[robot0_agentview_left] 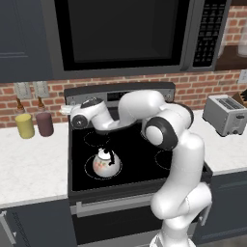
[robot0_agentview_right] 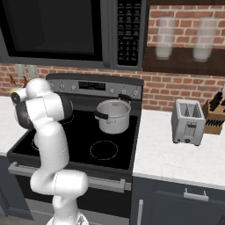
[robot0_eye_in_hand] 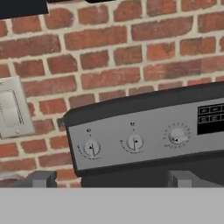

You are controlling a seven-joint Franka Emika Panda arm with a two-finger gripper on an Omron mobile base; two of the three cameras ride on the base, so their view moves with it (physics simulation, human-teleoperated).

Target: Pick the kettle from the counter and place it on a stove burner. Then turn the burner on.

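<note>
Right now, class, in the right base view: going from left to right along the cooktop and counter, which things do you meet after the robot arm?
Steel pot on the rear of the black cooktop → toaster on the white counter → knife block at the right edge.

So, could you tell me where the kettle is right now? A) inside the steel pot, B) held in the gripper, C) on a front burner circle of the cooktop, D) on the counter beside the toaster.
C: the kettle stands free inside a white-outlined burner circle at the front left of the cooktop, nothing gripping it.
</note>
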